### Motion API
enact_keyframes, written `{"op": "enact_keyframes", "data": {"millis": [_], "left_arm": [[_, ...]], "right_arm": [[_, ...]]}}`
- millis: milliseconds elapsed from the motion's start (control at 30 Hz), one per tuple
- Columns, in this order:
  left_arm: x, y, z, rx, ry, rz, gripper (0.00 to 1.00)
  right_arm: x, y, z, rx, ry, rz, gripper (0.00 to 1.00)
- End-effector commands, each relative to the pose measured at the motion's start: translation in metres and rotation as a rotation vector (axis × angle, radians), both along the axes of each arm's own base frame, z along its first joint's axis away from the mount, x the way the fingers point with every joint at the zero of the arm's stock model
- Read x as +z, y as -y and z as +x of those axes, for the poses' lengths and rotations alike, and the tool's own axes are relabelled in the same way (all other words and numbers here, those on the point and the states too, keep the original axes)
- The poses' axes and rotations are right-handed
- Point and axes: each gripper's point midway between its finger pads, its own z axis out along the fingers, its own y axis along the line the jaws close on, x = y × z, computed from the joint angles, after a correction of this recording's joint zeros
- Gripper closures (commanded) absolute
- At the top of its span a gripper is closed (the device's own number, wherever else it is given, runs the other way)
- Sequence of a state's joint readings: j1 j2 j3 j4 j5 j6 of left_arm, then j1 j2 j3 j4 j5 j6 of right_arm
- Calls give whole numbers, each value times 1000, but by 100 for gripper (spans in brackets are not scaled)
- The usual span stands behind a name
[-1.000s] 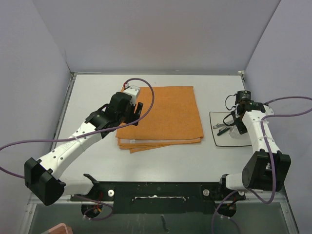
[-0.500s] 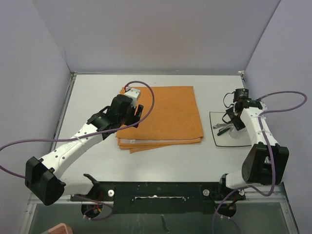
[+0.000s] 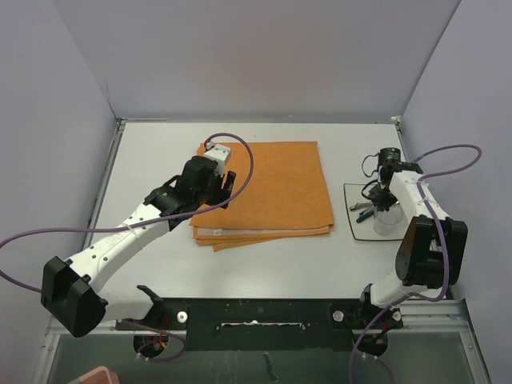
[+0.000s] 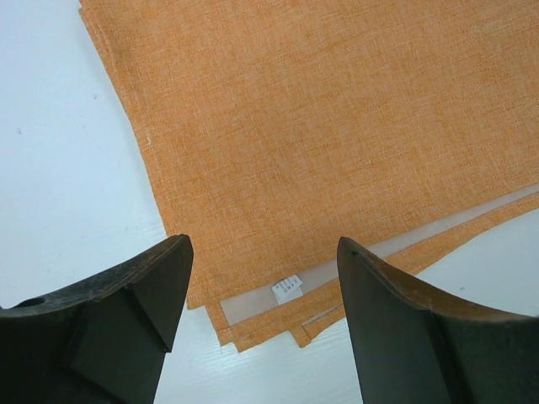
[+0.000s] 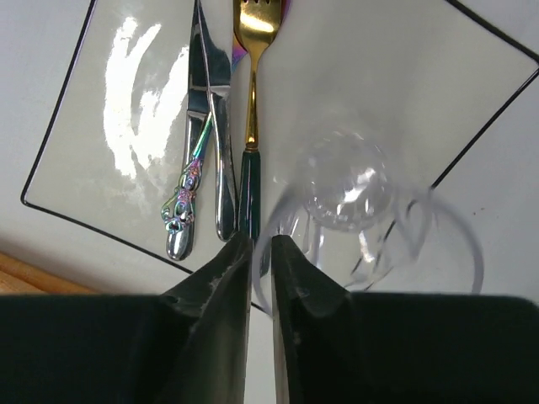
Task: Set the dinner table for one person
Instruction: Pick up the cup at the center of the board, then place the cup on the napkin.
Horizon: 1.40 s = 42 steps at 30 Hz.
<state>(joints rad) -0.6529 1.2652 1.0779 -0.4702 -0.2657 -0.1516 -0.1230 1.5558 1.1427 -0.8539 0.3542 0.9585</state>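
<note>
The dinner table point(image 3: 152, 160) is a wide white-grey top. On it lies a folded orange cloth point(image 3: 272, 188) point(image 4: 337, 126). My left gripper point(image 3: 224, 180) point(image 4: 261, 261) hangs open over the cloth's near left corner, holding nothing. At the right lies a square white plate point(image 3: 358, 232) point(image 5: 76, 126) with a black rim. It carries a gold fork point(image 5: 249, 109), a shiny knife point(image 5: 206, 101) and a clear glass point(image 3: 387, 221) point(image 5: 354, 185). My right gripper point(image 3: 382, 200) point(image 5: 262, 244) is shut on the glass's rim, one finger inside and one outside.
Grey walls close in the table at the back and both sides. Purple cables loop off both arms over the cloth and the plate. A white tag point(image 4: 287, 289) sticks out between the cloth's layers.
My right gripper has shut on the glass rim, and its arm has shifted a little down and to the left. The left arm has barely moved.
</note>
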Motion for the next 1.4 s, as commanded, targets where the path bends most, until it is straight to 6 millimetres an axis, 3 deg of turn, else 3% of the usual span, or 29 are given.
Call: {"op": "enact_keyframes", "data": {"millis": [0,333,433,533,567,667,767,867,1033,1167,1367], "left_arm": [[31,3,9,5,100,-64,32],[31,4,10,4,96,-63,32],[29,4,9,6,88,-66,32],[27,5,9,9,80,-74,32],[27,5,9,13,78,-75,32],[26,3,8,29,79,-88,32],[25,1,7,53,87,-108,33],[24,0,7,65,89,-113,33],[21,1,7,59,77,-103,33],[13,0,9,61,69,-91,33],[5,6,12,50,53,-89,33]], "right_arm": [[10,4,3,37,23,-33,99],[31,14,4,79,34,-124,100],[53,21,8,77,45,-185,100],[94,20,30,116,155,-247,100],[109,13,42,162,215,-272,100],[152,-34,80,386,414,-333,100],[175,-84,116,672,568,-341,100],[155,-119,140,861,527,-267,100],[139,-152,167,1008,521,-209,100],[119,-187,181,1143,478,-158,100],[116,-228,192,1281,496,-165,100]]}}
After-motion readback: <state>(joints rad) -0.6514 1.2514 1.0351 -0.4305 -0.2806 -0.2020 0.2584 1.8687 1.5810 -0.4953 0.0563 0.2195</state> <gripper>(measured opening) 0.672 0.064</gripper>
